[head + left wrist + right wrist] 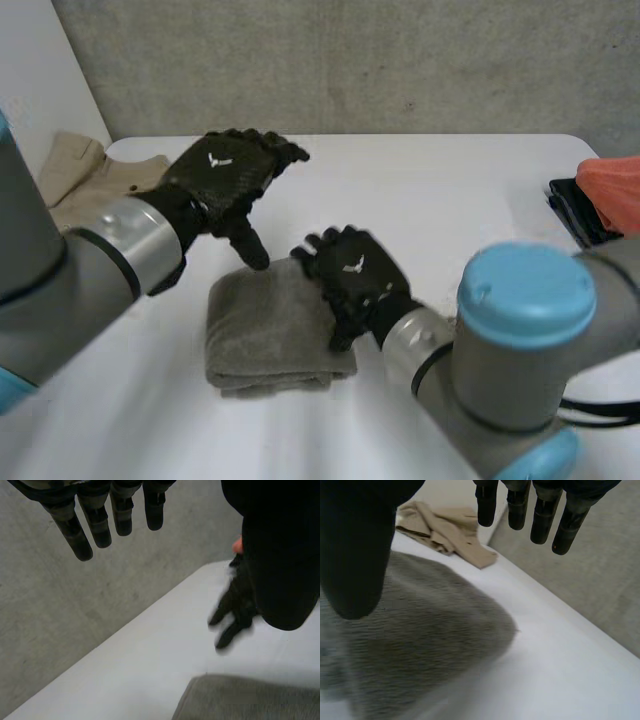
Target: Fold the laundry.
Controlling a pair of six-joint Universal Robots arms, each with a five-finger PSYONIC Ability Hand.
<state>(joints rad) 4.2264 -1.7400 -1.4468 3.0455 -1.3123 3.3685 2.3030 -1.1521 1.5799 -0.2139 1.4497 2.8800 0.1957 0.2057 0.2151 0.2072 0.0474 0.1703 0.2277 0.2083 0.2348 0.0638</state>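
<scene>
A folded grey towel (272,328) lies on the white table (440,190) near the middle front. My left hand (225,172) hovers open above the towel's far left corner, fingers spread, holding nothing. In its wrist view its straight fingers (102,522) point out over the table, with the towel (250,700) below. My right hand (352,278) is open at the towel's right edge, its fingers lying over that side. In the right wrist view its straight fingers (540,510) hang above the towel (420,640), and the thumb (355,555) stands apart.
A beige garment (85,180) lies crumpled at the table's far left, seen also as the beige garment (445,530) beyond the towel. At the right edge an orange cloth (612,190) rests on a dark folded item (578,212). A grey wall runs behind the table.
</scene>
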